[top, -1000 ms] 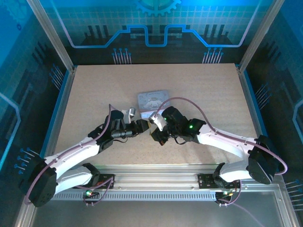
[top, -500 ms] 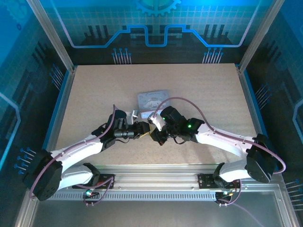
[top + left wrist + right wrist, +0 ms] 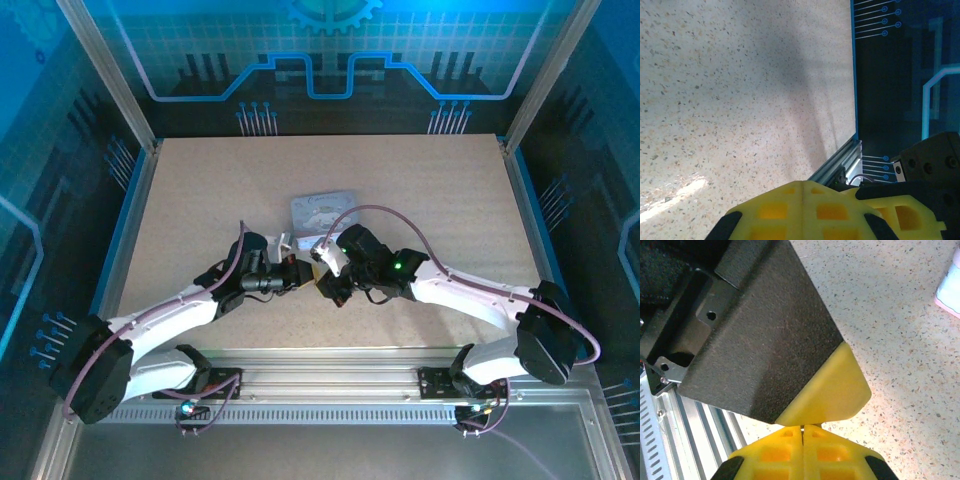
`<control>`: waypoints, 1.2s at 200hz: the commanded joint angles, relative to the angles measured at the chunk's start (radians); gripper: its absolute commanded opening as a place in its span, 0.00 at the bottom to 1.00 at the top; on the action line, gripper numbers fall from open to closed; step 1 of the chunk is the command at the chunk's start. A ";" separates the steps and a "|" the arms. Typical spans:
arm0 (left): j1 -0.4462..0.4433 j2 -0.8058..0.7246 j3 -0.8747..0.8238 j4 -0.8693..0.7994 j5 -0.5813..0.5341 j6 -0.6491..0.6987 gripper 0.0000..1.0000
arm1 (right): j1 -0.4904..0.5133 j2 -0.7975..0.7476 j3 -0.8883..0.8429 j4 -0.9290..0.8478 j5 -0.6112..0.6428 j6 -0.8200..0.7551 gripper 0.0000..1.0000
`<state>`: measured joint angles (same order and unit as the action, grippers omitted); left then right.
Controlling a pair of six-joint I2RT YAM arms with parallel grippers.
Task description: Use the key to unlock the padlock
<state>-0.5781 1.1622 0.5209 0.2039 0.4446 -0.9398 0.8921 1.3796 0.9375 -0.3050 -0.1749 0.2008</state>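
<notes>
In the top external view my left gripper [image 3: 303,275] and right gripper [image 3: 320,281] meet tip to tip, just in front of the tin. The left wrist view has my left gripper [image 3: 803,186] with its yellow fingers pressed tight along a seam and nothing visible between them. My right gripper [image 3: 803,429] is shut too, with a thin dark sliver at the top of its seam that looks like the key [image 3: 803,427]. Its tips touch the underside of the left gripper's yellow finger [image 3: 832,390]. The padlock is hidden.
The pale cartoon-printed tin [image 3: 322,212] lies just behind the grippers, and its corner [image 3: 950,287] is visible in the right wrist view. The speckled table [image 3: 420,190] spreads out around them. An aluminium rail [image 3: 330,362] runs along the near edge.
My left gripper and my right gripper have hardly moved. The gap between my left gripper's fingers has closed.
</notes>
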 commanded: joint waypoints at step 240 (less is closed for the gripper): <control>0.072 -0.123 0.269 0.062 0.247 0.540 0.00 | -0.246 -0.243 -0.064 0.360 -0.462 0.427 0.57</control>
<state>-0.5148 1.0206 0.7437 0.2092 0.5808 -0.4564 0.6598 1.1263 0.8665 -0.0322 -0.5236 0.5755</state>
